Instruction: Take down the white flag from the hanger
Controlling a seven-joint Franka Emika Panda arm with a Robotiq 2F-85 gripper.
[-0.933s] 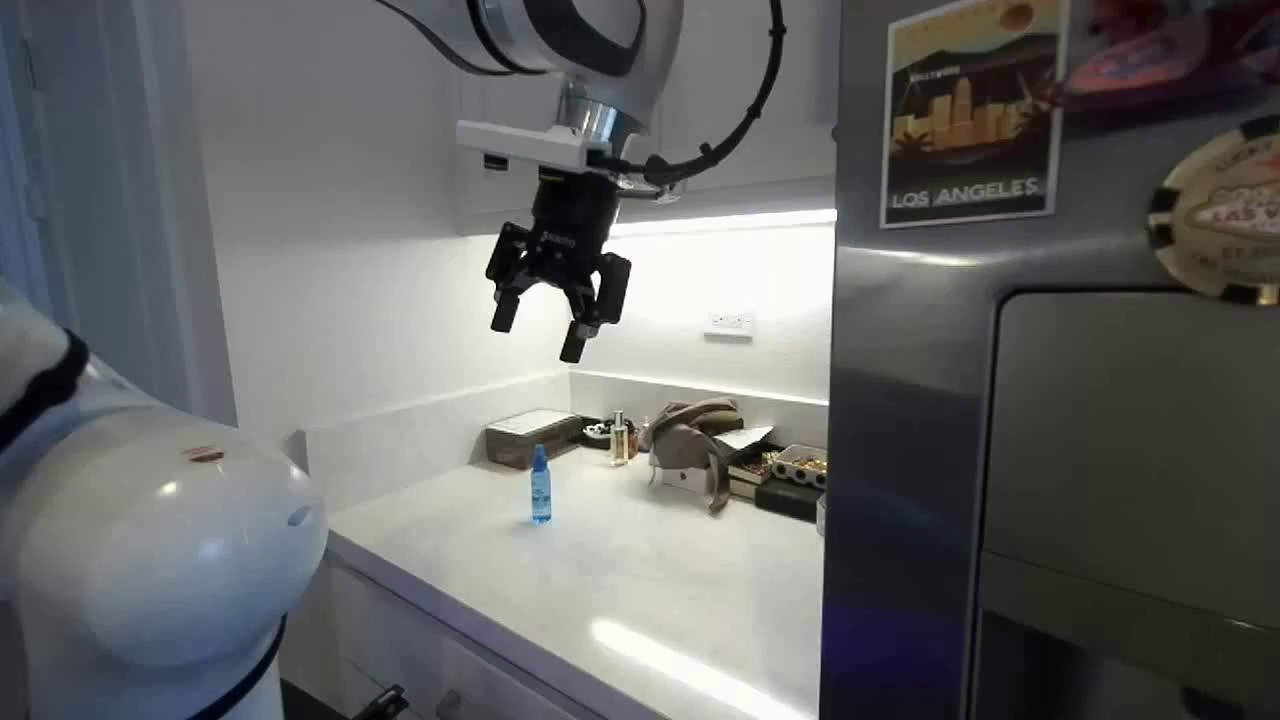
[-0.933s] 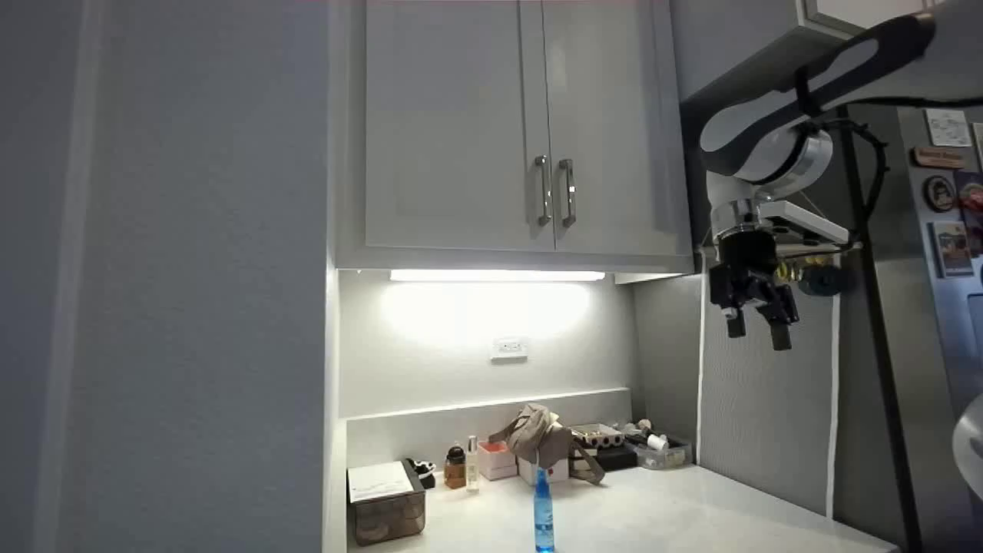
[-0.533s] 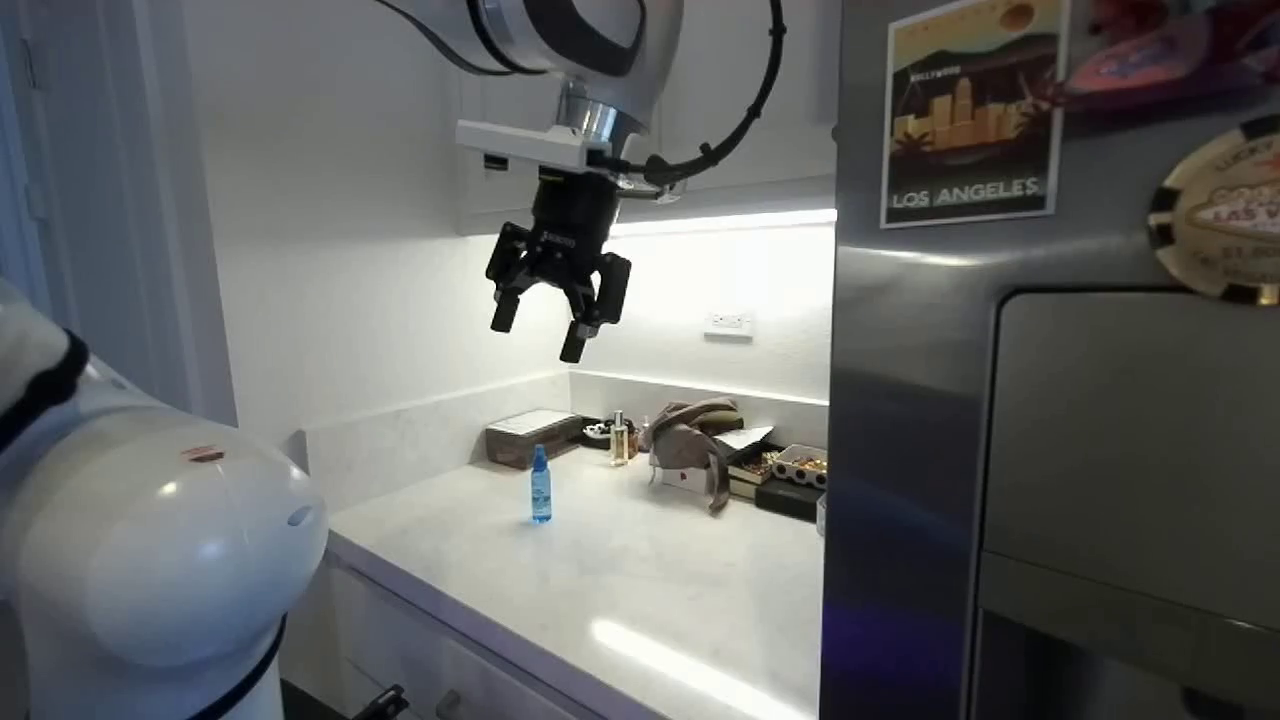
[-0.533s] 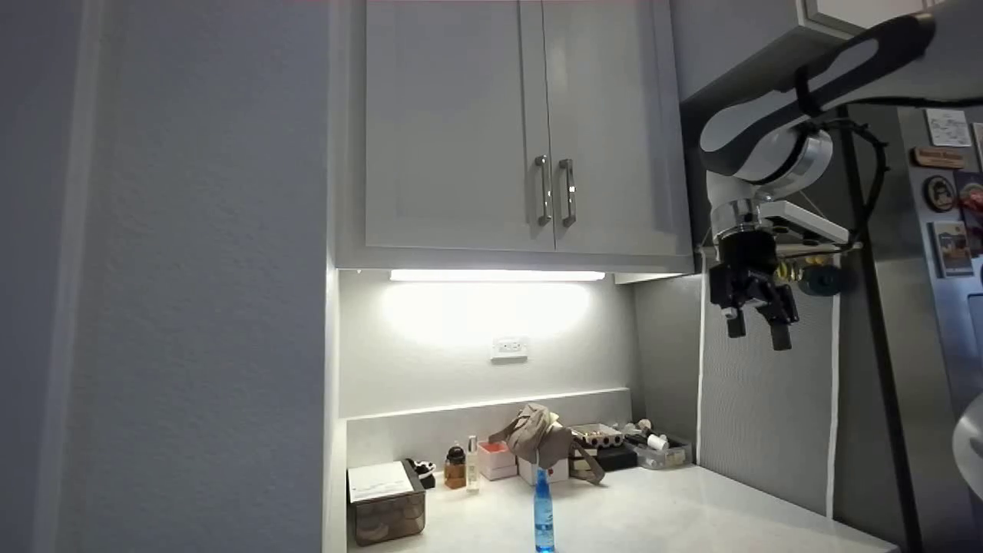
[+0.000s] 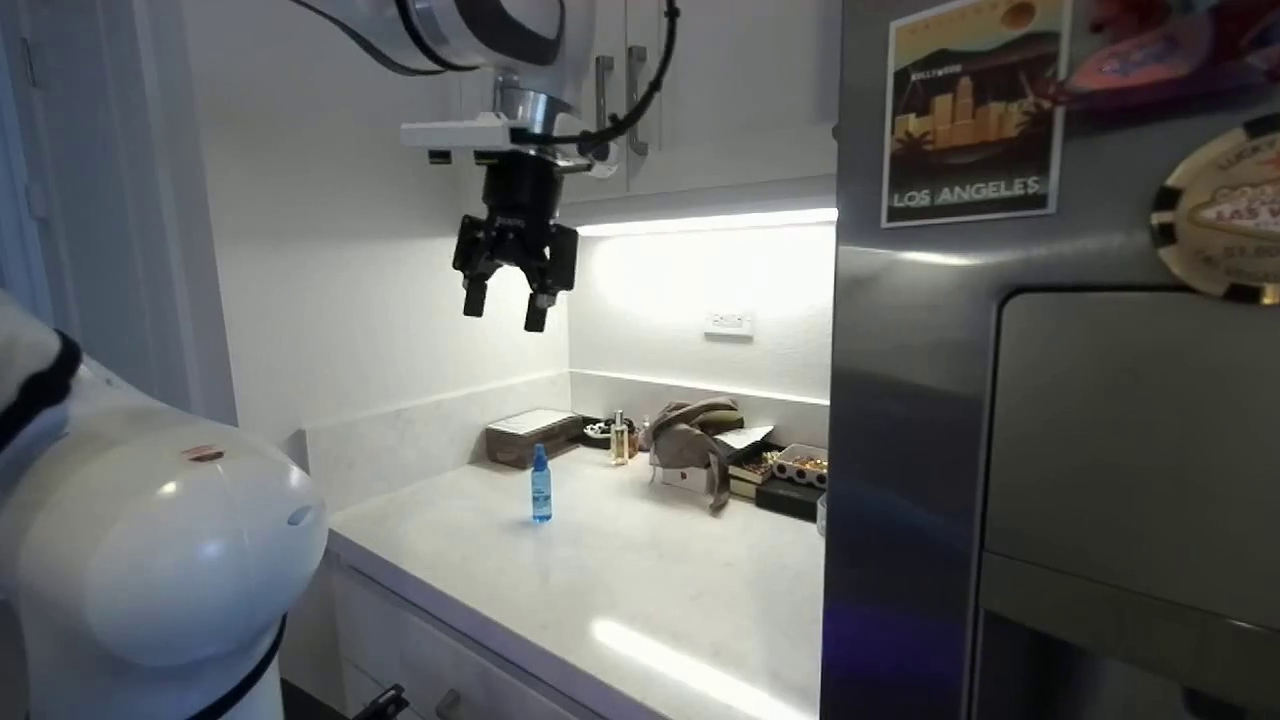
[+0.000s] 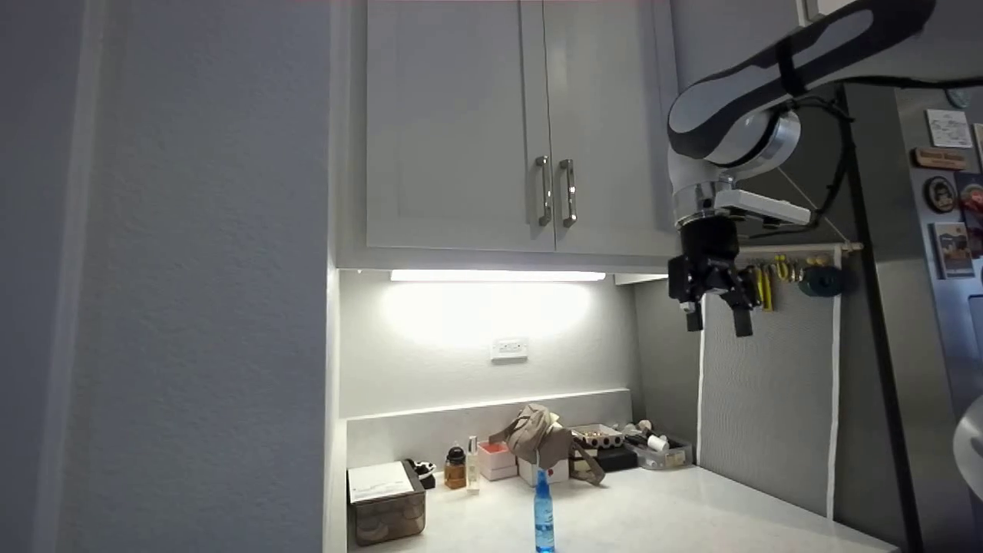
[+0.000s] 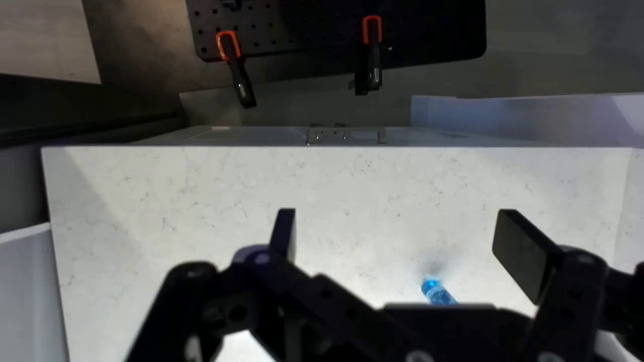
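Note:
My gripper [image 5: 505, 308] is open and empty, pointing down in the air above the white counter, in both exterior views [image 6: 719, 322]. In the wrist view its two fingers [image 7: 396, 239] are wide apart with nothing between them; the counter and a blue bottle lie well below. I see no narrow limp white flag and no small dark hanger bar in any view now; they are hidden or out of view.
A grey panel [image 6: 768, 399] with white edges hangs from a pale rod on a cord behind the gripper, with yellow-handled items at its top. A blue bottle [image 5: 541, 490] stands on the counter [image 5: 640, 570]. Cabinets [image 6: 461, 130] are above; a fridge [image 5: 910, 420] stands beside it.
The arm, still between the earlier frames, has moved left and slightly up in both exterior views. More of the hanging panel's top and the yellow-handled items shows. The gripper stays open.

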